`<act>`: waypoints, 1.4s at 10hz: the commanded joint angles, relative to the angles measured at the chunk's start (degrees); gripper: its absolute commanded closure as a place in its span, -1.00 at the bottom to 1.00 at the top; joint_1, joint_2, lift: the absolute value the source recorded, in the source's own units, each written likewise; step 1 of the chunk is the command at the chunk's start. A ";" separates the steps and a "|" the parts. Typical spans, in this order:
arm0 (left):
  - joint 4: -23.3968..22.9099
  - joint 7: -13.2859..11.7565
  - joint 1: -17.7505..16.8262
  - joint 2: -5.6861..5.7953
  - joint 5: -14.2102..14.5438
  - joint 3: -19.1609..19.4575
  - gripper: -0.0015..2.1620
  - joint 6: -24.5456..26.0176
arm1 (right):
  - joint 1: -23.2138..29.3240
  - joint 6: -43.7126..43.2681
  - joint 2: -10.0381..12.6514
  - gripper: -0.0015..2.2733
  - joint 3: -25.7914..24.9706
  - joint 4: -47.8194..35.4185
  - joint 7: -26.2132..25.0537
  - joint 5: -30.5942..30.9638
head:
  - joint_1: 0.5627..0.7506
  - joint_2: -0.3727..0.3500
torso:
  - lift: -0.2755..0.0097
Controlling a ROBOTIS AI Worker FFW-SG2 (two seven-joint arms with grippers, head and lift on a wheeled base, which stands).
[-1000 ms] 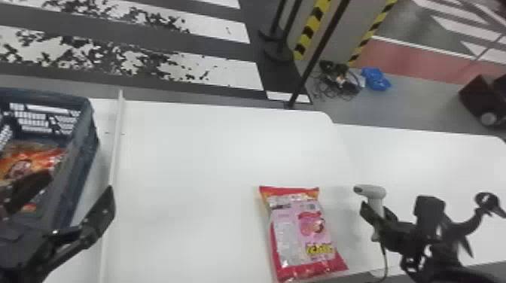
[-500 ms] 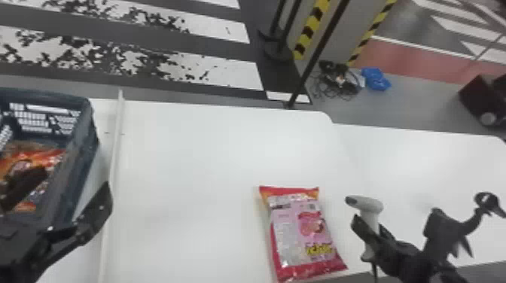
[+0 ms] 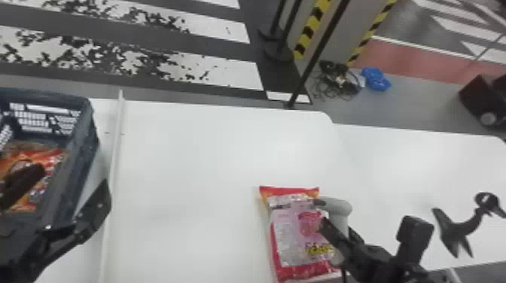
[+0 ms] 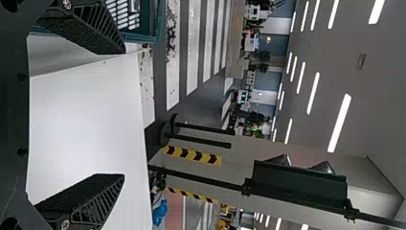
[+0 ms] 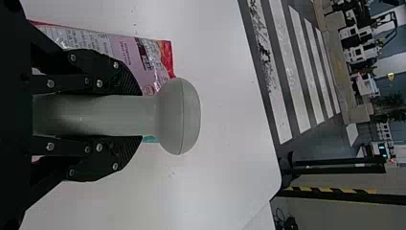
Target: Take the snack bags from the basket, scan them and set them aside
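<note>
On the table, the snack bag lay just left of the right gripper, which clasped the scanner. Its long axis ran toward the near edge.

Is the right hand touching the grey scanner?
Touching. The right wrist view shows the right hand clamping the scanner by its handle from both sides.
</note>
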 commanded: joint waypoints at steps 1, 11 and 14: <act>-0.44 0.01 0.40 -0.02 -0.02 0.54 -0.93 0.00 | -0.16 -0.99 0.14 0.98 1.50 1.14 0.00 1.37 | 0.41 -0.94 | 0.41; -1.40 -0.26 1.45 -0.20 0.07 0.45 -0.93 0.00 | -2.54 -6.97 -1.09 0.98 3.00 7.74 -0.71 2.68 | 0.41 -0.94 | 0.41; -2.11 -0.34 1.63 0.33 0.07 0.45 -0.93 0.18 | -4.82 -7.14 -3.55 0.98 -2.54 10.37 -2.03 0.84 | 0.41 -0.94 | 0.41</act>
